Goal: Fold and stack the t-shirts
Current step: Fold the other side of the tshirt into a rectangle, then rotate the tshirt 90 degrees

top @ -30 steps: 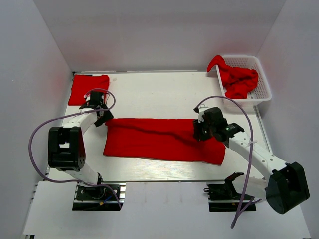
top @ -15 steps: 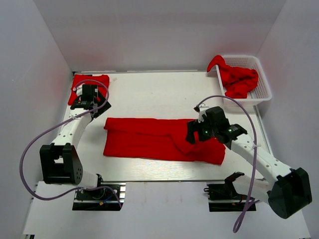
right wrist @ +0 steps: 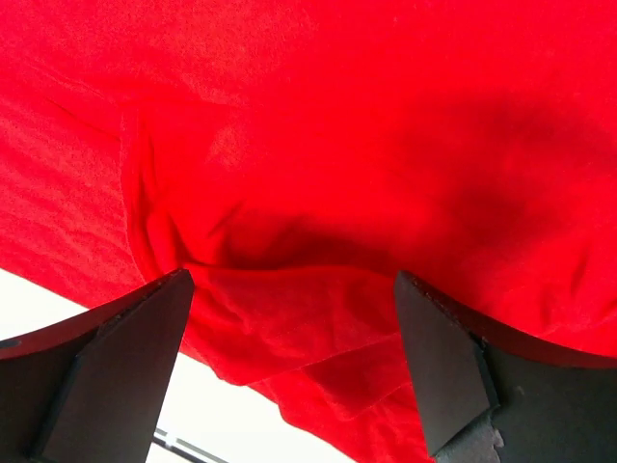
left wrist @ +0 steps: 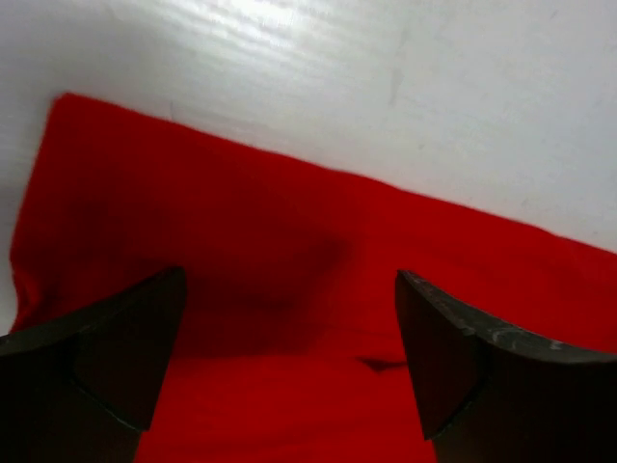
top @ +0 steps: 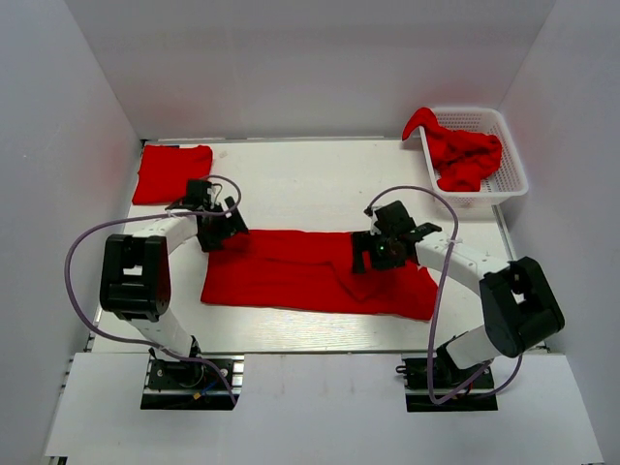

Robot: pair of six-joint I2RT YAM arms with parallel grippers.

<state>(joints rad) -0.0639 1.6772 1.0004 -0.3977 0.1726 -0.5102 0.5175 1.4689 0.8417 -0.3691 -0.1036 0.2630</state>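
Worktop point(top: 291, 184): white, flat, with faint streaks showing in the left wrist view.
Middle: long red t-shirt point(top: 291, 271), lying flat as a wide band from left to right, smooth at its left end and rumpled into folds toward its right.
Far-left corner: folded red t-shirt point(top: 172, 172), a neat rectangle, well apart from the long one.
Far-right corner: white mesh basket point(top: 511, 145), standing at the worktop's right edge.

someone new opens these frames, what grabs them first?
The long red t-shirt, folded into a strip across the middle, with the left gripper open over its far left corner and the right gripper open over a bunched fold right of centre. Then a folded red shirt at far left and a white basket of crumpled red shirts at far right.
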